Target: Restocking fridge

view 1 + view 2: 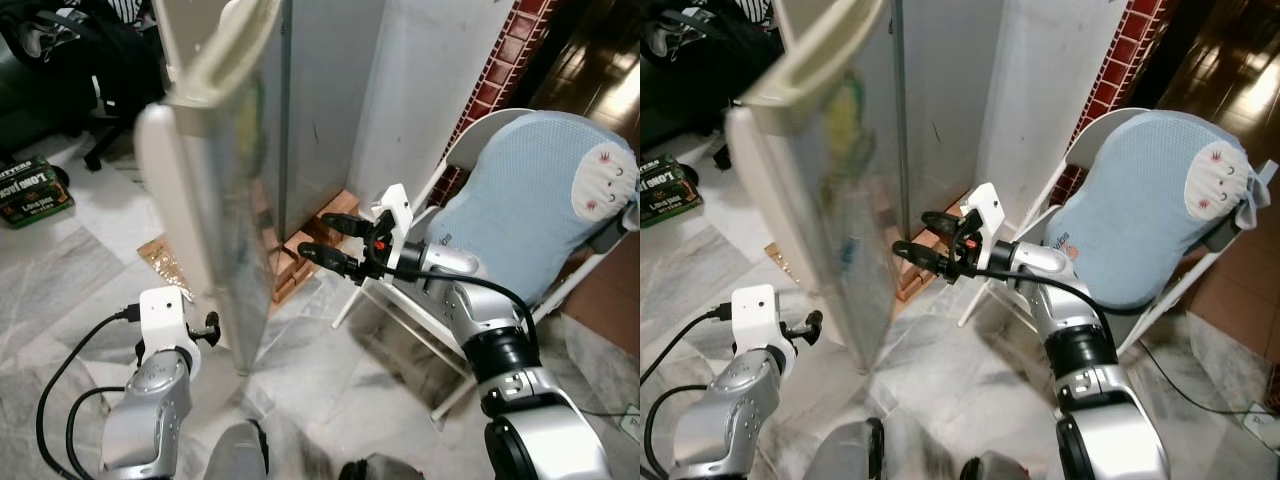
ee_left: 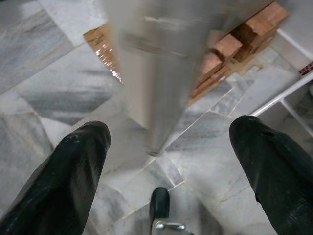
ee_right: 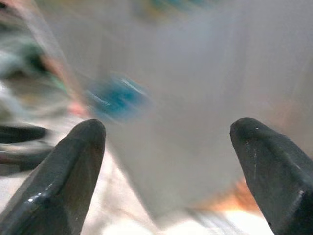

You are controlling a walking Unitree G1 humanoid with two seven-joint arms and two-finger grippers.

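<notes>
Right gripper spread wide, empty, beside the fridge door; left gripper likewise agape near its lower edge

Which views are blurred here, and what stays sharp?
Right wrist view: background smeared, only the black fingers crisp. Left wrist view: fridge door streaked with blur, marble floor sharp. Eye views: door soft with a hazy sheen, chair clear.
</notes>
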